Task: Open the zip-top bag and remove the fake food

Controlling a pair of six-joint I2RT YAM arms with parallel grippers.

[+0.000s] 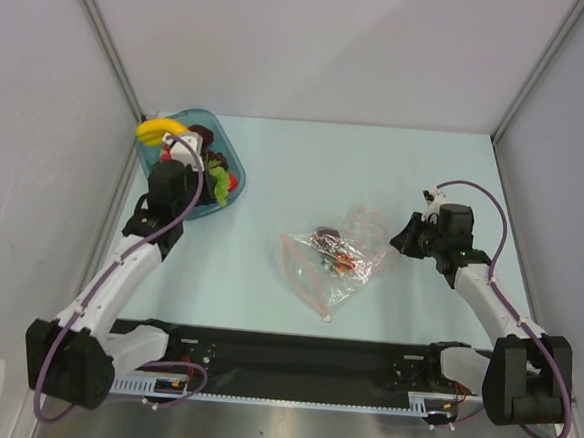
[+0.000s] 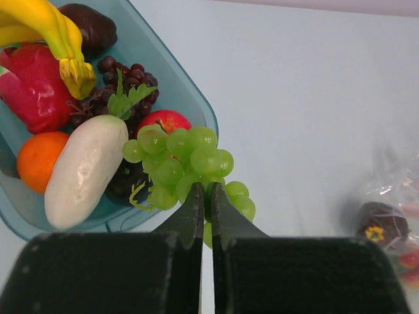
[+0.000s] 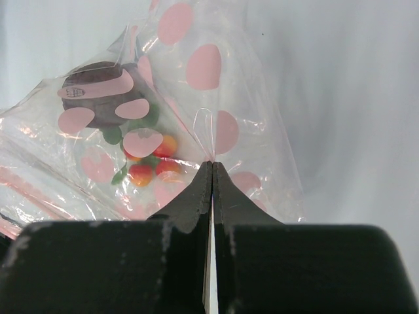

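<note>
The clear zip-top bag with pink dots lies mid-table, its pinkish zip strip towards the near left. Inside it are fake food pieces: a dark piece and small red-orange fruits. My right gripper is shut on a pinched fold of the bag's film at the bag's right end. My left gripper is shut on a bunch of green grapes that hangs over the near rim of the teal tray. In the top view that gripper is over the tray.
The teal tray at the back left holds a banana, an orange, a white oval piece, a dragon fruit, an apple, dark grapes and a dark purple piece. Walls enclose three sides of the table.
</note>
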